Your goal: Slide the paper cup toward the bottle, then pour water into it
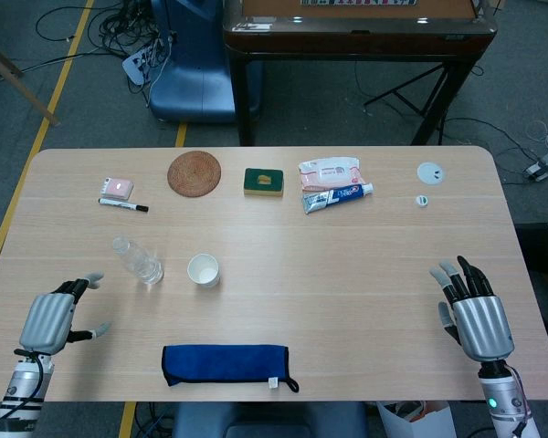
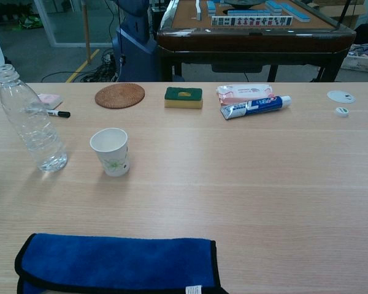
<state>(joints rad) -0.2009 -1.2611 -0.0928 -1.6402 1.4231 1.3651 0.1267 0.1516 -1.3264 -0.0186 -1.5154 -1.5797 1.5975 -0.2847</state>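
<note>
A white paper cup point(image 1: 204, 270) point(image 2: 110, 152) stands upright left of the table's middle. Just to its left stands a clear, uncapped plastic bottle point(image 1: 137, 259) point(image 2: 32, 121) with a little water at the bottom. A small gap separates the two. My left hand point(image 1: 53, 319) hovers near the front left edge, fingers apart, holding nothing, below and left of the bottle. My right hand point(image 1: 476, 310) is at the front right, far from the cup, fingers spread and empty. Neither hand shows in the chest view.
A folded blue cloth point(image 1: 224, 363) point(image 2: 119, 263) lies at the front edge. Along the back lie a marker point(image 1: 123, 205), a pink pad point(image 1: 117, 187), a woven coaster point(image 1: 194, 173), a green sponge point(image 1: 264, 182), a wipes pack point(image 1: 329, 171), a toothpaste tube point(image 1: 338, 196) and a small white cap point(image 1: 422, 201).
</note>
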